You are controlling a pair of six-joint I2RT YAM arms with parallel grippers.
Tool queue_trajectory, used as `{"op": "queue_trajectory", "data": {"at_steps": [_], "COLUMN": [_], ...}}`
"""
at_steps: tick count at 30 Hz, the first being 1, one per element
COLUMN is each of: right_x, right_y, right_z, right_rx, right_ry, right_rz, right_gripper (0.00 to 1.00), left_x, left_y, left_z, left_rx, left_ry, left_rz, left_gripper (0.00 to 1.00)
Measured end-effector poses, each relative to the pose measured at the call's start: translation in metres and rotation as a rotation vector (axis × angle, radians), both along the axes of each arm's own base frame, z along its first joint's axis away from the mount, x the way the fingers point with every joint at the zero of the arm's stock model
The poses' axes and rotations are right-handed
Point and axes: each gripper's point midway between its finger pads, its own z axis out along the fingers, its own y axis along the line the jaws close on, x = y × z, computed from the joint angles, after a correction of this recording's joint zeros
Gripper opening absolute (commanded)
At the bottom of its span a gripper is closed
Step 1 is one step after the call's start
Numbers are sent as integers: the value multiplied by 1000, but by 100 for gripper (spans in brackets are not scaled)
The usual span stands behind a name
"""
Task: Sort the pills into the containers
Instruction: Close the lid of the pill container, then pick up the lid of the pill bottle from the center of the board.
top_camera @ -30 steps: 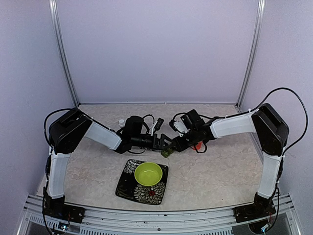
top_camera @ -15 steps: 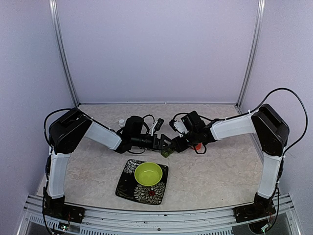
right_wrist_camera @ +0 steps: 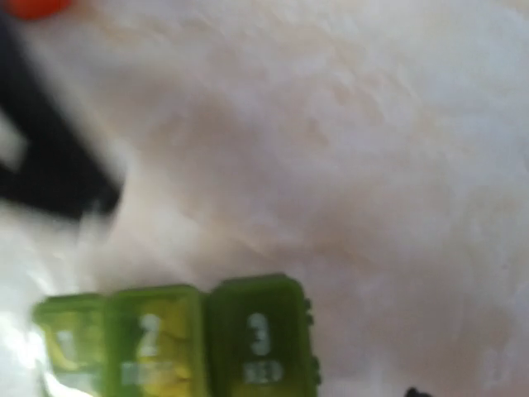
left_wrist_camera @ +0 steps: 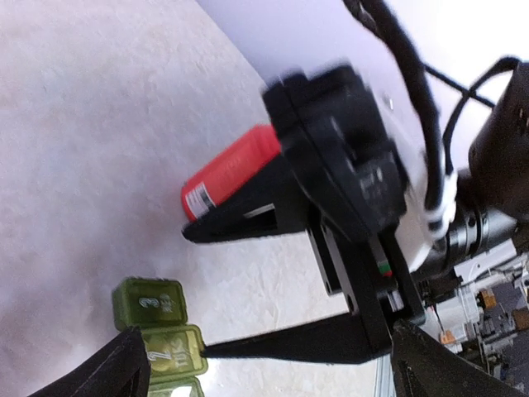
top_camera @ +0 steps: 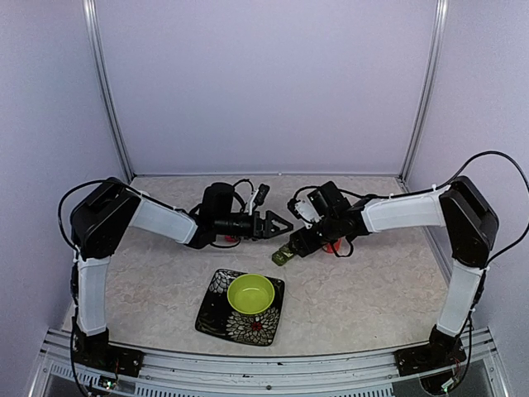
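The dark green pillbox [top_camera: 283, 255] lies on the table in front of the right gripper. It also shows in the left wrist view [left_wrist_camera: 157, 331] and the right wrist view [right_wrist_camera: 178, 339], with compartments numbered 1, 2 and 3, lids down. Compartment 2 looks yellowish inside. My right gripper [top_camera: 291, 247] is open; in the left wrist view [left_wrist_camera: 194, 294] its lower fingertip [left_wrist_camera: 248, 347] touches the edge of compartment 2. My left gripper [top_camera: 285, 223] is open and empty, held behind the pillbox and apart from it. No loose pills show.
An orange-red bottle [top_camera: 333, 246] lies behind the right gripper and shows in the left wrist view [left_wrist_camera: 231, 169]. A lime-green bowl [top_camera: 250, 293] sits on a black flowered plate [top_camera: 216, 318] near the front. A dark blurred shape [right_wrist_camera: 50, 157] is at the left of the right wrist view.
My left gripper has pulled away from the pillbox, back and slightly left. The right gripper stays at the pillbox.
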Motion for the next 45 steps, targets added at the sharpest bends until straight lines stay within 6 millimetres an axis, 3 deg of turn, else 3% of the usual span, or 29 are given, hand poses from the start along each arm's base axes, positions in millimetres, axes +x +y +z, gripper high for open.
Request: {"op": "queue_trajectory", "data": {"at_steps": [4,7,11,14,19,25,27,33,38,45], "right_x": [-2,-3,-5,-9,-17,-27,-30,-35,-40,-39], "right_y": [6,8,7,2,-12,-36,-41,-54,-60,-65], "right_z": [24,43,73,91,116,121,119,101,87,83], "right_rx": [26,50,85,107,118,88,79,44,21,19], "right_ry": [-37,-72,-125,-159,-217,-257,-259,-240,-218,-214], "right_rz": [20,32,39,37,19,-21,-29,-49,-52,-65], "right_gripper": [81,99,100,100,100,100,100,100,100,100], "left_x": [24,42,58,68,73,70,69,81,85,85], "left_y": [18,37,60,77,105,126,131,136,145,153], "left_z": [39,63,74,59,6,-50,-59,-57,-67,-78], "left_rx": [-36,-23,81,199,424,621,658,708,776,832], "left_ry": [-70,-131,-186,-196,-152,-97,-90,-129,-140,-145], "left_rz": [76,164,305,397,476,485,487,521,544,548], "left_gripper": [99,99,99,99,99,99,99,99,97,79]}}
